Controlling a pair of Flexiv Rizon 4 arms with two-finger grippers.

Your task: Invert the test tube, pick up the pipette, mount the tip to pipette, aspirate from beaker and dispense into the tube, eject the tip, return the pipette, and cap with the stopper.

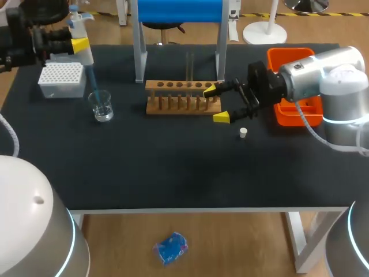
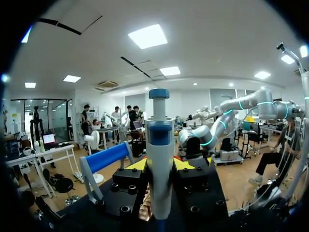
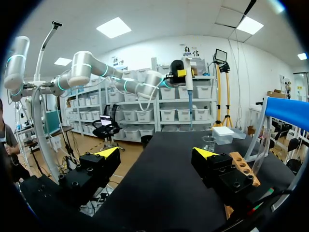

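Observation:
My left gripper (image 1: 79, 45) is shut on the white pipette (image 1: 85, 53), held upright at the back left. Its blue tip (image 1: 94, 88) points down into the glass beaker (image 1: 102, 107). In the left wrist view the pipette (image 2: 160, 159) stands between the yellow fingertips (image 2: 136, 165). The wooden rack (image 1: 181, 97) stands mid-table with a clear test tube (image 1: 189, 64) upright in it. My right gripper (image 1: 217, 104) stands open at the rack's right end, empty. A small white stopper (image 1: 243, 133) lies on the mat just in front of it. The right wrist view shows the rack (image 3: 244, 166) beside my open right gripper (image 3: 156, 153).
A white tip box (image 1: 60, 79) sits at the back left behind the beaker. The blue-topped pipette stand (image 1: 179, 11) rises behind the rack. An orange bin (image 1: 294, 86) lies under my right arm at the right. The black mat's front half (image 1: 173, 173) carries nothing.

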